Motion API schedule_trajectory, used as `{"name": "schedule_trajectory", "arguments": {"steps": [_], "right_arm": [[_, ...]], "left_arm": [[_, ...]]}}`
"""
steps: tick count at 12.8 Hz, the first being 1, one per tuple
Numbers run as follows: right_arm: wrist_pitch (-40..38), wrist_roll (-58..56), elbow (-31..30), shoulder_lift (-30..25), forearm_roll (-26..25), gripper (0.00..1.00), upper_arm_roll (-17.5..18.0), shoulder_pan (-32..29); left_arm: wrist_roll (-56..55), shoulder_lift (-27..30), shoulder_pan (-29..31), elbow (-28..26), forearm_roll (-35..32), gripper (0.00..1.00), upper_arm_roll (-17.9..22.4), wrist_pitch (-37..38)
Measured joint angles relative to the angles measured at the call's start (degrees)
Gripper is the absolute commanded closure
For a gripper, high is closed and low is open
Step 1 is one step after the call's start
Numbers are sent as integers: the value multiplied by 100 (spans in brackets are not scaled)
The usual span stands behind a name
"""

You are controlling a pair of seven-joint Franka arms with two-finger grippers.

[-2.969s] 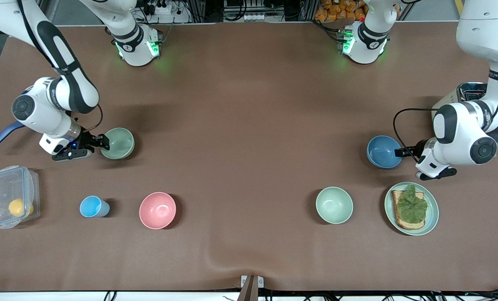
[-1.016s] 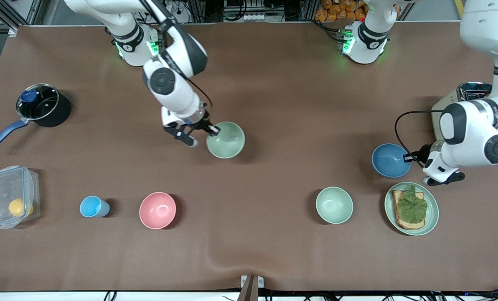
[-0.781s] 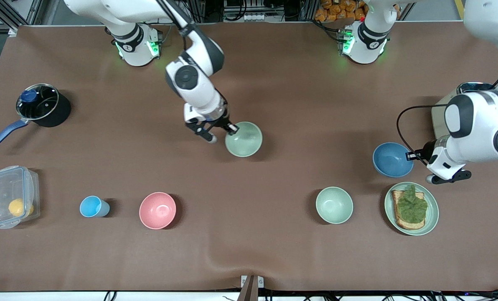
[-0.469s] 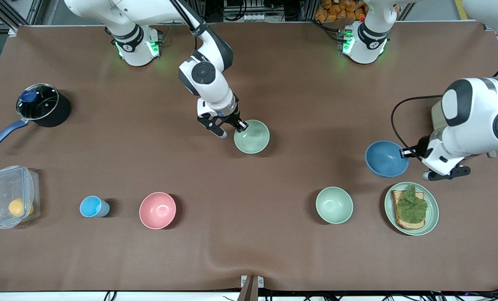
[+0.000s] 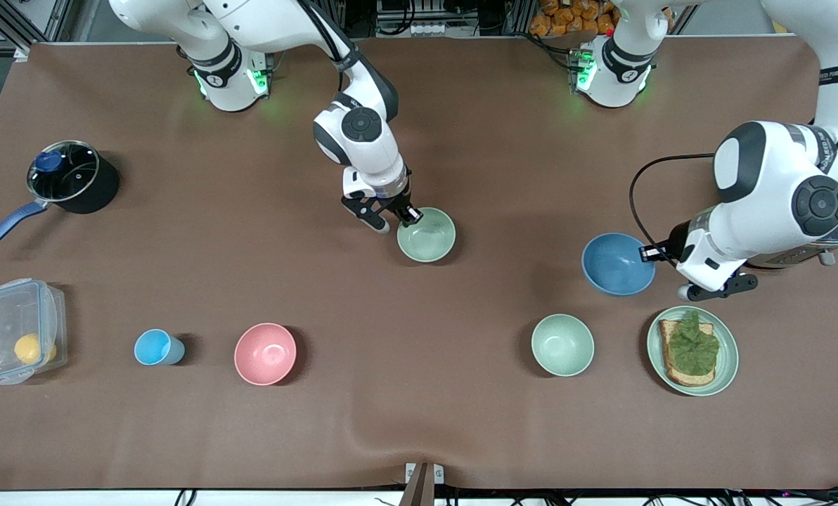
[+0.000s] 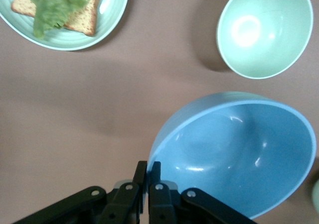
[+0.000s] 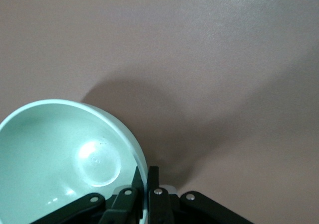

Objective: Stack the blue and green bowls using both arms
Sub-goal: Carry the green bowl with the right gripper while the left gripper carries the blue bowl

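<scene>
Currently, right gripper [image 5: 406,215] clamps the rim of the round, matte green bowl [image 5: 427,235] over mid-table; left gripper [image 5: 649,251] pinches the smooth blue bowl [image 5: 617,264] at its 3 o'clock rim; paler mint bowl [image 5: 562,344] and sandwich plate [image 5: 728,351] lie nearer the camera.

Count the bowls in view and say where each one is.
4. Green bowl held by the right end effector mid-table; blue bowl held by the left end effector; pink bowl and mint bowl nearer the camera.
</scene>
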State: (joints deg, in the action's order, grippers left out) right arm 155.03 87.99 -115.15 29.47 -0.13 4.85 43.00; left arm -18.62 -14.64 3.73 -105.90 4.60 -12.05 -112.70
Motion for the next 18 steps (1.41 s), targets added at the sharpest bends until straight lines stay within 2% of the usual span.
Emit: {"name": "schedule_trajectory", "arguments": {"steps": [1, 2, 7, 10, 12, 14, 18], "right_arm": [[26, 14, 16, 39, -1, 58, -61, 55], [38, 40, 36, 67, -2, 1, -112, 98], [-126, 264, 243, 75, -2, 0, -267, 66], [-1477, 322, 731, -30, -2, 0, -310, -168], [-2253, 362, 1029, -183, 68, 0, -309, -411], [-2392, 378, 1065, -248, 503, 0, -313, -666], [-1928, 78, 1033, -1, 1959, 0, -313, -1032]], "left_arm": [[-176, -4, -2, 3, 1, 100, -111, 0], [-330, -13, -6, 3, 2, 100, -225, 0], [-728, -49, -15, 38, 196, 100, -590, -15], [-1161, -51, -139, 144, 225, 100, -721, -17], [-1646, -78, -446, 263, 226, 100, -744, -18], [-1981, -144, -715, 374, 226, 100, -750, -19], [-2416, -299, -991, 436, 226, 100, -755, -186]]}}
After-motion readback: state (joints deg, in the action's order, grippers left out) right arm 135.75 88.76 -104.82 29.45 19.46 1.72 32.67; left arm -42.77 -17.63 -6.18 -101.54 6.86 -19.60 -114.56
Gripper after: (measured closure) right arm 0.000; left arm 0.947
